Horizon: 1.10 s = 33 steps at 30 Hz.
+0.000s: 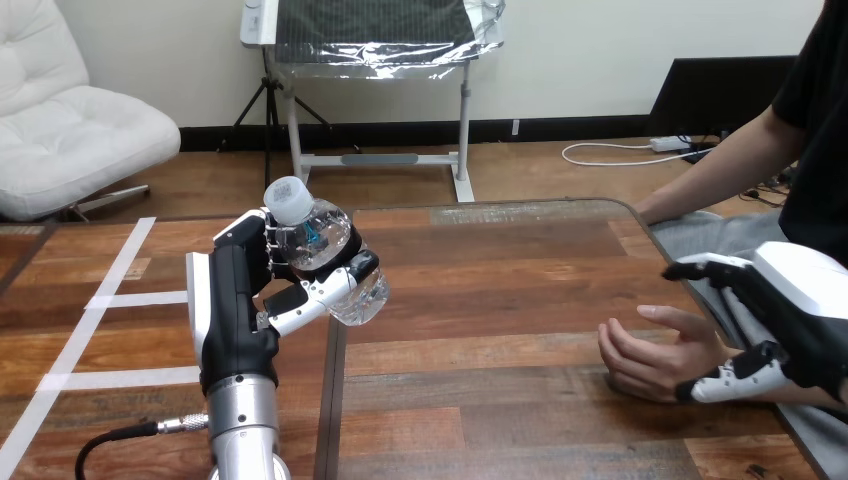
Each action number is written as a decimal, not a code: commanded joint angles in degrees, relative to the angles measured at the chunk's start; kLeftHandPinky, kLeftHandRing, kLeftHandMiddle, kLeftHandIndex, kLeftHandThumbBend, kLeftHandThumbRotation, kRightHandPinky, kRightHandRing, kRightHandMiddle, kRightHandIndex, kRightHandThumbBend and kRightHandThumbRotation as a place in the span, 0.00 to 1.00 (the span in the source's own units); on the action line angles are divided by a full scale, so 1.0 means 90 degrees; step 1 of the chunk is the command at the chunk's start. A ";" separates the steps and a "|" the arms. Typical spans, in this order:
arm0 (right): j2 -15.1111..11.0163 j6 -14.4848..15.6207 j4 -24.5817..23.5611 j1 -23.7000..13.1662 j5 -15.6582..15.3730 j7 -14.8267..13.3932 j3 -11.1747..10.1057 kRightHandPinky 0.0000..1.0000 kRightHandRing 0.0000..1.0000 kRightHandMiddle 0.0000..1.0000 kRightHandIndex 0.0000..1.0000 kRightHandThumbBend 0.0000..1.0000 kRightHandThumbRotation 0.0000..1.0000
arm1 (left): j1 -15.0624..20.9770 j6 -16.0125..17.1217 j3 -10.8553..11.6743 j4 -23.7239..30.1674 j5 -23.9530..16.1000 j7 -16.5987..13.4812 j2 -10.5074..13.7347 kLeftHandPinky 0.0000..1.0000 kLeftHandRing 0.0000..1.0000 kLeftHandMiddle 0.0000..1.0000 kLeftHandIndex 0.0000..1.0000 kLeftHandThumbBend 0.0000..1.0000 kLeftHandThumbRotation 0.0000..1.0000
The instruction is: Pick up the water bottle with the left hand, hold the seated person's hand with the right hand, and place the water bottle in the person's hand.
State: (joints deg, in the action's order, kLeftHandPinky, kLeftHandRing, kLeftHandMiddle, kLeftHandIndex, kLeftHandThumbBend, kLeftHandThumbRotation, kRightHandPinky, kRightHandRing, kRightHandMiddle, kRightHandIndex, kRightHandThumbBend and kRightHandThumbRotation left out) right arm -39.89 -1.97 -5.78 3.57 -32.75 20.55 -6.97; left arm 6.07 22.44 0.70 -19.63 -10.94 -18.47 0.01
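One water bottle (330, 262), clear with a white cap (288, 199), is sitting in the left hand (236, 300) at centre-left of the frame. The left hand is grasping it: fingers (262, 238) are wrapping one side and the thumb (325, 290) is curling across the front. The bottle is leaning, cap toward the upper left, and looks to be up off the table (500, 300).

One person's hand (655, 352) is resting on the table at the lower right, palm turned up and inward, fingers loosely bent and pointing left. It is holding nothing.

The right hand (792, 300) is coming in from the right edge, beside the person's wrist. Its fingers (705, 268) are reaching out fairly straight above the person's hand with a gap showing between them. Its thumb (735, 378) is lying low against the wrist. The hand is not closing round the wrist, so it counts as released.

The bottle and the person's hand are well apart, with bare table between them.

Count: two robot hands, one bottle, one person's hand, and three white tape strips (120, 378) on the left part of the table.
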 commanded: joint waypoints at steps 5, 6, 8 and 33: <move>-0.0362 0.0190 -0.0002 -0.0516 -0.0083 -0.0021 -0.0047 0.79 0.88 0.88 0.84 0.84 0.00 | 0.0312 0.0263 0.0013 0.0187 -0.0075 0.0004 0.0080 0.39 0.42 0.46 0.47 0.71 0.00; -0.0366 0.0232 -0.0022 -0.0516 -0.0085 -0.0004 -0.0044 0.79 0.89 0.89 0.84 0.84 0.00 | 0.0315 0.0276 0.0016 0.0175 -0.0079 0.0000 0.0083 0.39 0.42 0.46 0.47 0.71 0.00; -0.0374 0.0360 -0.0069 -0.0524 -0.0120 0.0046 -0.0025 0.80 0.90 0.89 0.85 0.83 0.00 | 0.0317 0.0279 0.0022 0.0165 -0.0079 -0.0002 0.0081 0.39 0.42 0.46 0.47 0.71 0.00; -0.0673 0.1451 0.0240 -0.1112 -0.0789 0.1115 0.0732 0.87 0.93 0.93 0.89 0.79 0.00 | 0.0279 0.0299 0.0026 0.0177 -0.0081 0.0036 0.0092 0.39 0.42 0.46 0.47 0.70 0.00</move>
State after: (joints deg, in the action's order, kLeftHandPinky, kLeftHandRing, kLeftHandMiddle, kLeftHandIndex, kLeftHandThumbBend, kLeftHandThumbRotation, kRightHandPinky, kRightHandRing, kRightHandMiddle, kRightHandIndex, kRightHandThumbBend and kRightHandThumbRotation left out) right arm -43.52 10.40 -4.38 -0.60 -38.55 29.61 -2.20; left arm 6.07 22.81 0.94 -19.69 -11.19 -18.33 0.11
